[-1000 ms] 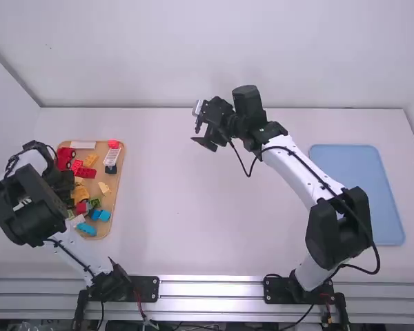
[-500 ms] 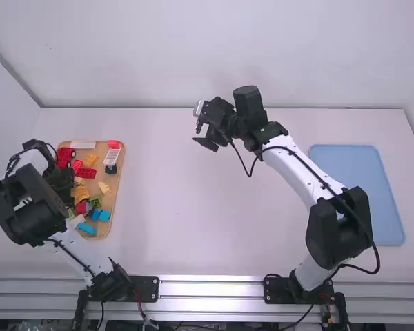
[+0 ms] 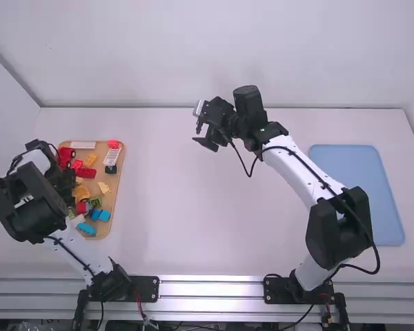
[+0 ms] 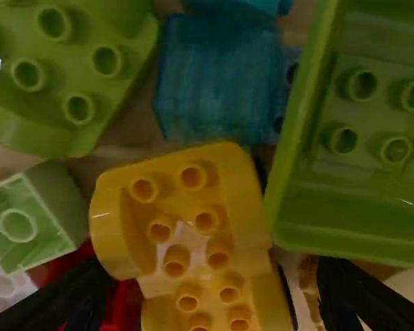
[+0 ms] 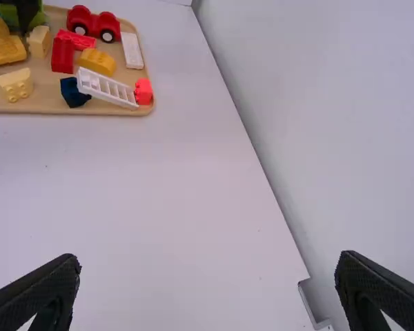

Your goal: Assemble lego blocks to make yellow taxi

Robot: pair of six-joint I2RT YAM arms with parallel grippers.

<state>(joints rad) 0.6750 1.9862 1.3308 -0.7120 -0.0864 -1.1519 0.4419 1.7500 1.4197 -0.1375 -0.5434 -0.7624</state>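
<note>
Jaws spread, the left gripper (image 3: 63, 185) is over a yellow block (image 4: 190, 227) by the tray's (image 3: 115, 181) left edge; the right gripper (image 3: 201, 132), jaws apart, hangs above the counter (image 3: 193, 221).

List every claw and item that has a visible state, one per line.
Left claw: open, around the yellow curved block
Yellow curved block: studs up, unclamped
Right claw: open, nothing between its fingers
Red wheeled base: on the wooden tray, wheels attached
White ladder piece: lying, one end at the dark blue block
Green curved block: studs up
Blue tray: flat on table
</note>
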